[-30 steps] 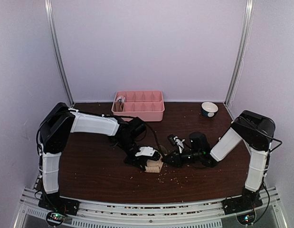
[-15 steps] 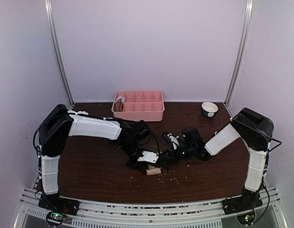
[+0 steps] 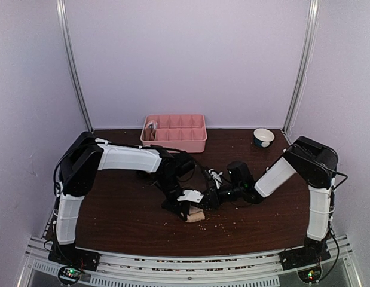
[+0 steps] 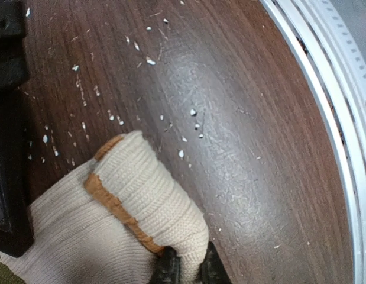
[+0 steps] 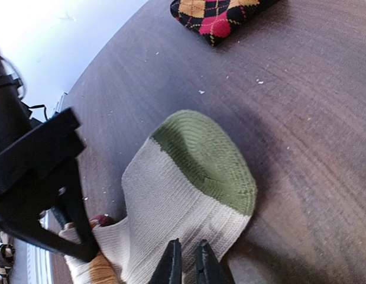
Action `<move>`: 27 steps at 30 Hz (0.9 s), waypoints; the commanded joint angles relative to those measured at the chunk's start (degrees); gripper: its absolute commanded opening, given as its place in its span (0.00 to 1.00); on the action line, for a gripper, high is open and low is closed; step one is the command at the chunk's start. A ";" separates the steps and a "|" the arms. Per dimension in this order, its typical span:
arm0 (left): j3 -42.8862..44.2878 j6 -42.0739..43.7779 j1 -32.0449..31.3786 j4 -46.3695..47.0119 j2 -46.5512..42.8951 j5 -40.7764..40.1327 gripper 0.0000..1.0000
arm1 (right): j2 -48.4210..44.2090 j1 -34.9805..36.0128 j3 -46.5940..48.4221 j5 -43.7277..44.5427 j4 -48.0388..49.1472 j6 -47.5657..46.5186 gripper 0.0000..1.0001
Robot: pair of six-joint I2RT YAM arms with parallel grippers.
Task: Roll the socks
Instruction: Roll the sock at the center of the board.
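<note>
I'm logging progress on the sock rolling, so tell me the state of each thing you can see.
Cream sock: partly rolled, olive toe flat on the table.
Checked sock: lying on the table, not held.
Left gripper: shut on the cream sock's rolled end.
Right gripper: shut on the cream sock near its toe.
Tray: upright.
Bowl: upright.

The left arm [image 3: 125,158] and the right arm [image 3: 279,174] reached inward over the brown table [image 3: 113,209] and met near its middle. The left gripper [image 3: 186,202] and the right gripper [image 3: 208,198] sat close together, right at a cream sock [image 3: 195,215] bunched on the wood. Their jaws were closed on the sock. A pink tray [image 3: 183,144] stood at the far edge, with something small in its leftmost compartment. A bowl [image 3: 263,137] sat in the far right corner. Pale crumbs [image 3: 220,226] dotted the near side.
</note>
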 commanded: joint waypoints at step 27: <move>10.82 -7.96 7.97 -23.43 22.03 13.97 0.02 | -23.03 -1.66 -22.77 18.68 15.02 -7.35 1.00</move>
